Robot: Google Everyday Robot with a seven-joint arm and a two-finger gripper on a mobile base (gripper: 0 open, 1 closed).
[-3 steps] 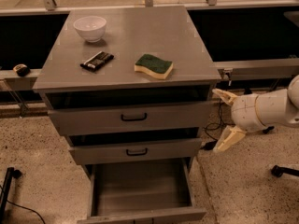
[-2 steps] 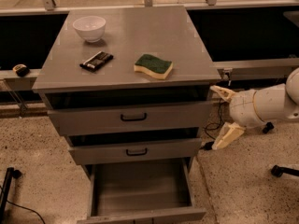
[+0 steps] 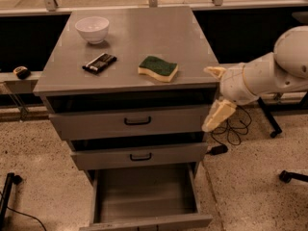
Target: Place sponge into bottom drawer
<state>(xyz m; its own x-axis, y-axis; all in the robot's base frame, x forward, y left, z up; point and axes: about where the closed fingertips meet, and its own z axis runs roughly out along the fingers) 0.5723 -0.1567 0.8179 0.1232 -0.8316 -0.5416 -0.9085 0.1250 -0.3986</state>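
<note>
The sponge (image 3: 158,68), dark green on pale yellow foam, lies on the grey cabinet top (image 3: 130,47), right of centre near the front edge. The bottom drawer (image 3: 147,195) is pulled out and its plain grey interior holds nothing. My gripper (image 3: 215,94) is open, to the right of the cabinet at the height of the top drawer. One cream finger (image 3: 214,71) reaches toward the cabinet's top right corner, the other (image 3: 218,115) hangs lower. The gripper holds nothing and stands apart from the sponge.
A white bowl (image 3: 92,29) stands at the back left of the top. A black flat packet (image 3: 99,62) lies left of the sponge. Two shallower drawers with black handles (image 3: 137,121) are slightly ajar. Cables and a chair base (image 3: 284,129) lie on the floor at right.
My gripper and arm have moved slightly left and up toward the cabinet's right front corner. The sponge and drawers have not moved.
</note>
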